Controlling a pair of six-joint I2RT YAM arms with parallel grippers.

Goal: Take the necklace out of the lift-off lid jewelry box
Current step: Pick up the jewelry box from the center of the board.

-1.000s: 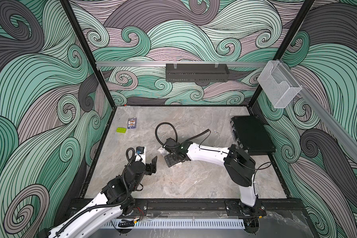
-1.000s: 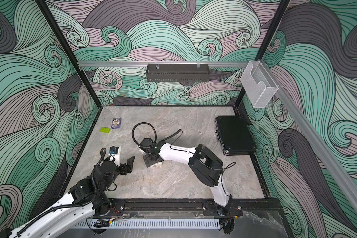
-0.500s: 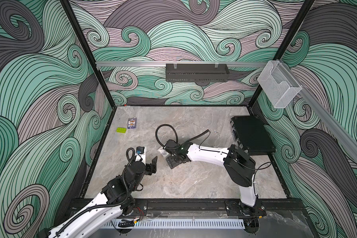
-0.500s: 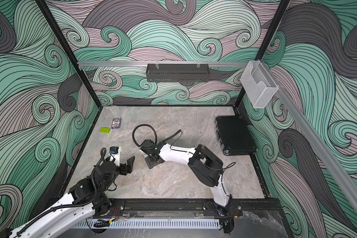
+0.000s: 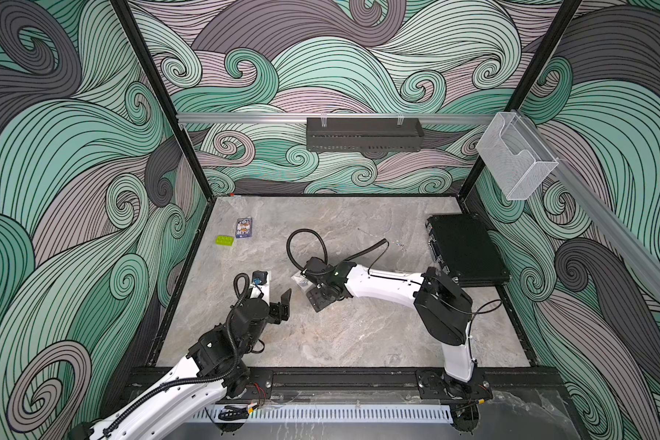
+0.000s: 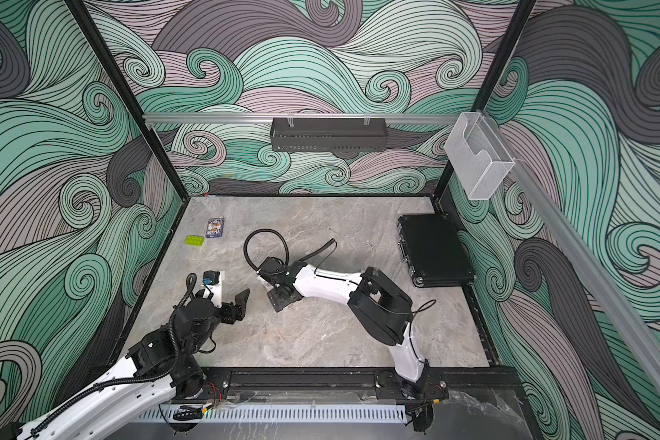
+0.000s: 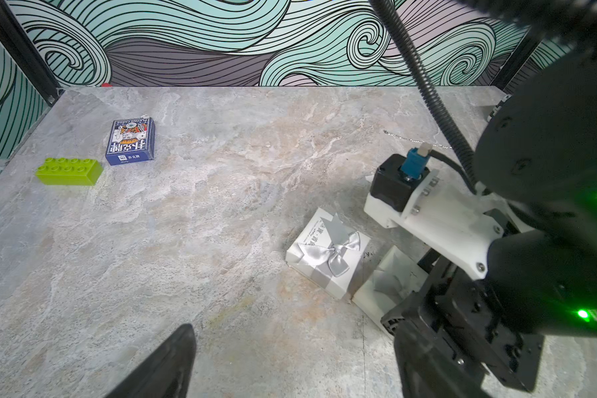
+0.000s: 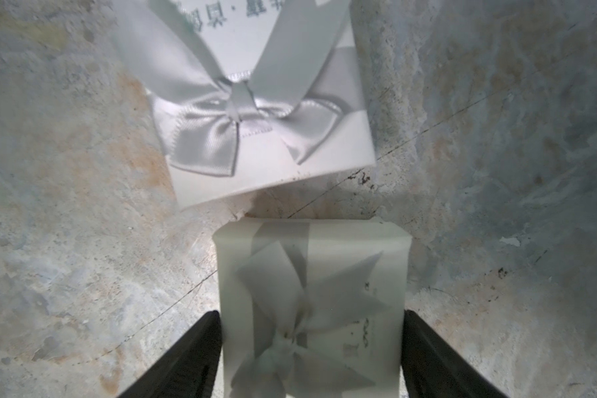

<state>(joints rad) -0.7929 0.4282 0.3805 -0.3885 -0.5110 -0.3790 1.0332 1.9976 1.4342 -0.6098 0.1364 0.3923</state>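
Observation:
Two small white jewelry boxes with silver ribbon bows stand close together left of the table's middle. My right gripper (image 8: 311, 344) reaches down over the nearer box (image 8: 311, 275), its black fingers closing toward the box's two sides. The other box (image 8: 255, 103) sits just beyond the fingertips and also shows in a top view (image 5: 300, 282). In the left wrist view the nearer box (image 7: 390, 279) is partly hidden under the right arm. Both boxes look closed, so the necklace is hidden. My left gripper (image 7: 297, 372) hovers open near the front left, apart from both boxes.
A thin silver chain (image 7: 414, 139) lies loose on the table behind the right arm. A blue playing-card pack (image 5: 244, 228) and a green brick (image 5: 224, 240) sit at the back left. A black case (image 5: 465, 247) lies along the right wall.
The right gripper's jaws have narrowed toward the sides of the nearer box while the arm stayed nearly in place. The left arm has not moved.

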